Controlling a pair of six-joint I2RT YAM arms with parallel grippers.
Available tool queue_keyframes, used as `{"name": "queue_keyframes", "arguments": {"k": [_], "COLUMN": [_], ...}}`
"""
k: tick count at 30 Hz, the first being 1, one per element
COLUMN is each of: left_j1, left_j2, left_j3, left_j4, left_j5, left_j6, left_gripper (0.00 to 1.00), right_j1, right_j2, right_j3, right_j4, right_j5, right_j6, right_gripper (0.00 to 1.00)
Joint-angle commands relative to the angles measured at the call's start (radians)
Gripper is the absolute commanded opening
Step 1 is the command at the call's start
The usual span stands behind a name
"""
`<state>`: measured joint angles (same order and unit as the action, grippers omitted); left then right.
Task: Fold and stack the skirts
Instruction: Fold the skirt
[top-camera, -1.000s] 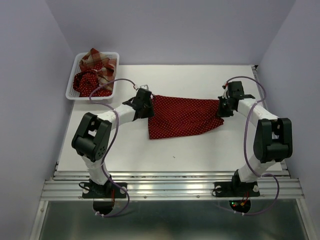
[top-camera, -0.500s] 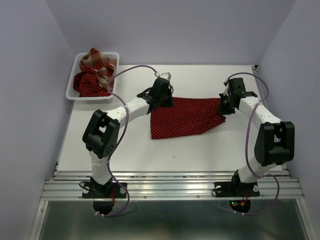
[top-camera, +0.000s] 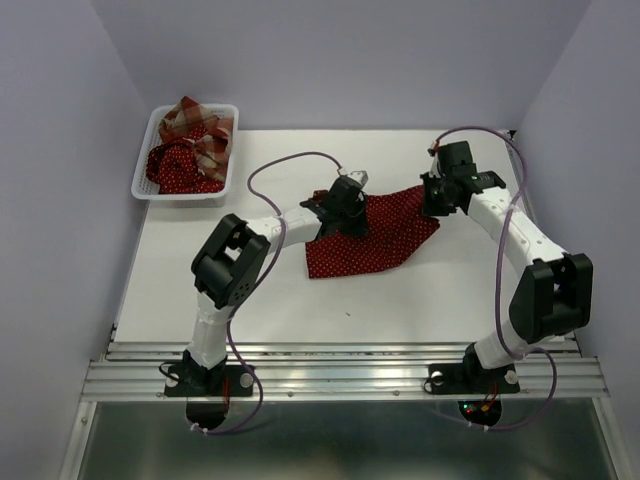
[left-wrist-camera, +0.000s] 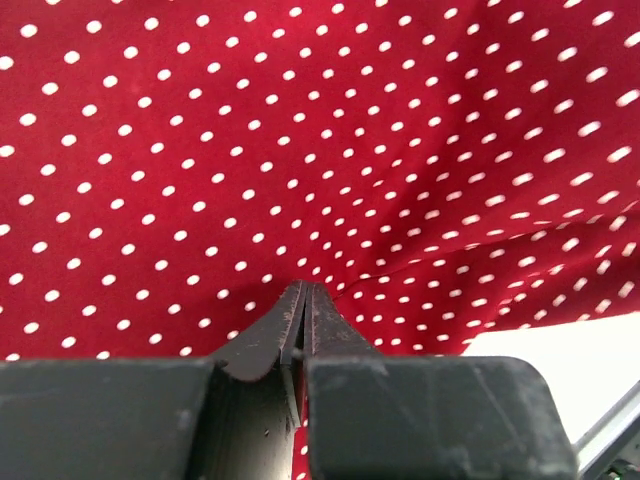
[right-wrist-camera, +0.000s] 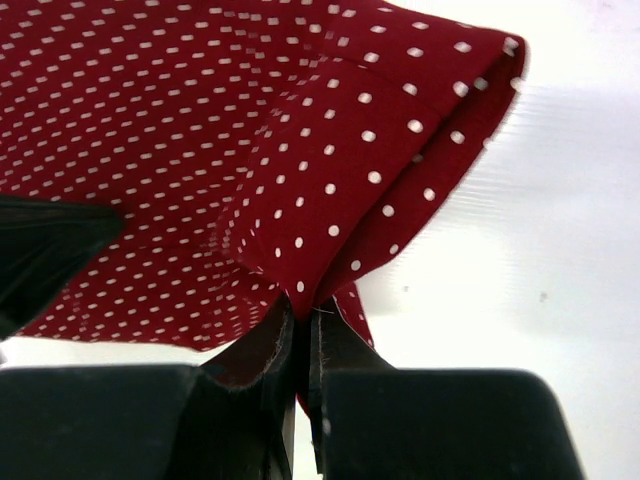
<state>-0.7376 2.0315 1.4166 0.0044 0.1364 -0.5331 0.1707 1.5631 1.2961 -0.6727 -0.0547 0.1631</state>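
A dark red skirt with white polka dots (top-camera: 375, 242) lies partly bunched on the white table, a little right of the middle. My left gripper (top-camera: 347, 212) is near its middle, shut on the cloth (left-wrist-camera: 300, 150), which puckers toward the tips (left-wrist-camera: 303, 292). My right gripper (top-camera: 432, 198) holds the far right corner, shut on a raised fold of the same skirt (right-wrist-camera: 330, 170) at the tips (right-wrist-camera: 303, 305). A plaid skirt (top-camera: 190, 120) and another polka-dot skirt (top-camera: 178, 172) lie crumpled in the basket.
The white slotted basket (top-camera: 143, 165) stands at the table's far left corner. Bare white table (top-camera: 300, 300) stretches in front of the skirt to the metal rail at the near edge. Purple walls close in the left, right and back.
My left gripper slid right across the skirt and closed on the cloth. My right gripper moved left and away with its corner, so the skirt has narrowed and bunched.
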Motion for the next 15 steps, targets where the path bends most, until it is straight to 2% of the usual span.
{"name": "queue_keyframes", "arguments": {"k": [1, 11, 15], "left_j1": [-0.005, -0.005, -0.005], "left_j2": [0.005, 0.072, 0.075], "left_j3": [-0.01, -0.022, -0.05], "left_j4": [0.083, 0.077, 0.109], "left_j5": [0.019, -0.026, -0.017], "left_j6": [-0.014, -0.03, -0.05], "left_gripper": [0.1, 0.05, 0.04], "right_j1": [0.104, 0.263, 0.288], "right_j2": [-0.017, 0.025, 0.028], "right_j3": [0.094, 0.207, 0.212], "right_j4": [-0.037, -0.041, -0.009], "right_j5": [0.091, 0.078, 0.015], "right_j6": [0.062, 0.122, 0.142], "right_gripper": [0.01, 0.0, 0.01]}}
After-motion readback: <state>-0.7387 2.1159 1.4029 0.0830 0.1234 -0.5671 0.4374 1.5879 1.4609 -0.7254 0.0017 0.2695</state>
